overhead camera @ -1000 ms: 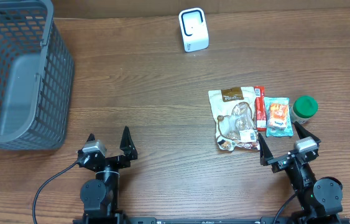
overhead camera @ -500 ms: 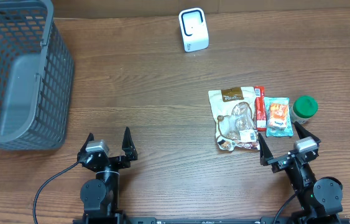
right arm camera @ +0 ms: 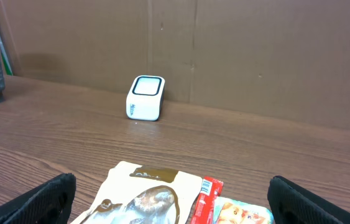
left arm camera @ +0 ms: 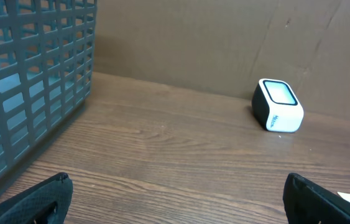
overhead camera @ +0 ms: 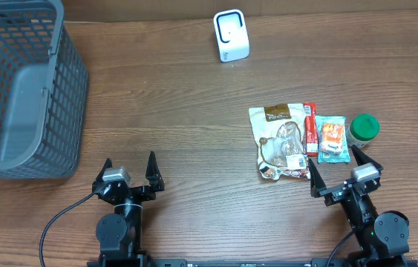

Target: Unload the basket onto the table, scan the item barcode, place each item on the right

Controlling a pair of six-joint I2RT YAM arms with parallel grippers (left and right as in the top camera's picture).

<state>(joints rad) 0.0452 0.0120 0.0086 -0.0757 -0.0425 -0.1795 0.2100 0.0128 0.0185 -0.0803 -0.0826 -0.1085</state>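
No label text was legible; print on the clear snack pouch with brown header (overhead camera: 281, 141) appeared too small to read. It lay on the brown wooden table (overhead camera: 194, 111), touching a red stick packet (overhead camera: 311, 128), with a teal sachet (overhead camera: 331, 138) and a green-lidded jar (overhead camera: 363, 127) alongside, just ahead of the right gripper (overhead camera: 332, 155). The white box-shaped scanner (overhead camera: 231, 35) stood at the far edge, bare tabletop between. A grey plastic mesh basket (overhead camera: 23, 89) sat far left. The right and left gripper (overhead camera: 129, 160) both stood spread wide, empty.

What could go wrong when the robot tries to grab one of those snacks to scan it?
The snack bag, red stick pack and teal packet lie packed together, so the open right tool might pinch two at once. The green-lidded jar stands right beside them and could get knocked.
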